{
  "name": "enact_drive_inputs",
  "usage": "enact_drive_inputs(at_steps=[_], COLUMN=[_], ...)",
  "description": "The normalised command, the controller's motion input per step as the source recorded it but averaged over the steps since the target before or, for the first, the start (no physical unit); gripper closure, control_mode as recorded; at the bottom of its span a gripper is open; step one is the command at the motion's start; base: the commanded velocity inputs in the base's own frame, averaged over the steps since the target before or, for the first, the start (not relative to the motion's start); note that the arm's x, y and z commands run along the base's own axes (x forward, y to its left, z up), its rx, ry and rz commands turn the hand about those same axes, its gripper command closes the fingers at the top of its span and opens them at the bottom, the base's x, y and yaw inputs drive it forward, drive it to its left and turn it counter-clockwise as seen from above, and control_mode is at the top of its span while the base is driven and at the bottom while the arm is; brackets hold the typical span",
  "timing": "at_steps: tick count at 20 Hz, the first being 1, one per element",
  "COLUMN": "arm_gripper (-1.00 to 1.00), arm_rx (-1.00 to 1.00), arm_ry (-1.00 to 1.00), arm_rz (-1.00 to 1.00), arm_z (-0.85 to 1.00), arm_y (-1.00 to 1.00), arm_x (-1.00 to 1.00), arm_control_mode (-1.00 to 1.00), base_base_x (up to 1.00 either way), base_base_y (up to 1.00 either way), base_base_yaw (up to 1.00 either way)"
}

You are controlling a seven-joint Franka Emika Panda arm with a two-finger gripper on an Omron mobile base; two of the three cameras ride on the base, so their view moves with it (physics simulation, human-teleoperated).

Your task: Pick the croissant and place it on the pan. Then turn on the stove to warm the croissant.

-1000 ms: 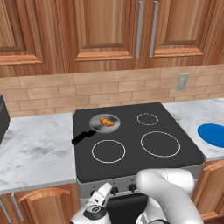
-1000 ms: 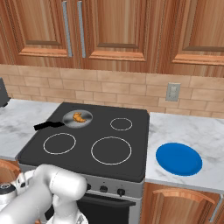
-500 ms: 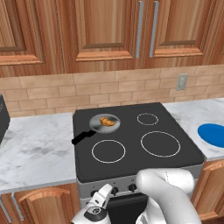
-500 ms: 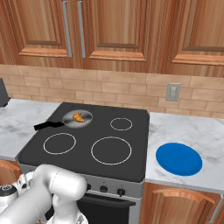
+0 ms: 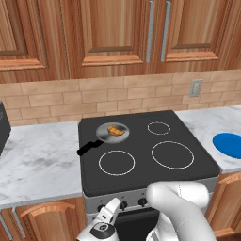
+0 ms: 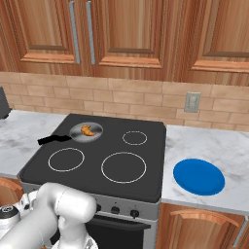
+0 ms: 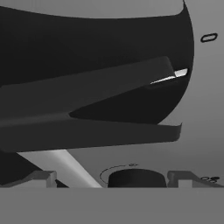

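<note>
The croissant [image 5: 115,131] lies in the grey pan [image 5: 109,136] on the back left burner of the black stove [image 5: 141,174]. From the right base view, the croissant [image 6: 87,130] rests in the pan [image 6: 80,133] with its black handle pointing left. My gripper [image 5: 112,212] hangs low at the stove's steel front, by the left end of the knob row [image 5: 123,205]. In the hand view the gripper [image 7: 113,178] is open, its fingertips [image 7: 41,177] wide apart, with a dark knob [image 7: 136,178] between them and a big black rounded shape close above.
A blue plate [image 6: 198,176] lies on the marble counter [image 6: 214,146] right of the stove. Wooden cabinets hang above the brick wall. More marble counter [image 5: 37,155] runs left of the stove, and wooden cabinet doors stand below beside my arm.
</note>
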Motion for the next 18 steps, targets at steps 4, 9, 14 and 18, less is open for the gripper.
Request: enact_drive_inputs(at_steps=[4, 9, 14, 18], arm_gripper=[-1.0, -1.0, -1.0, -1.0], arm_rx=[0.0, 0.0, 0.0, 0.0], arm_ry=[0.0, 0.0, 0.0, 0.0], arm_rz=[0.0, 0.0, 0.0, 0.0], arm_z=[0.0, 0.0, 0.0, 0.0], arm_y=[-0.29, -0.33, -0.41, -0.44], arm_x=[0.0, 0.0, -0.01, 0.0], arm_control_mode=[-1.0, -1.0, -1.0, -1.0], base_base_x=[0.0, 0.0, 0.0, 0.0], base_base_y=[0.0, 0.0, 0.0, 0.0], base_base_yaw=[0.0, 0.0, 0.0, 0.0])
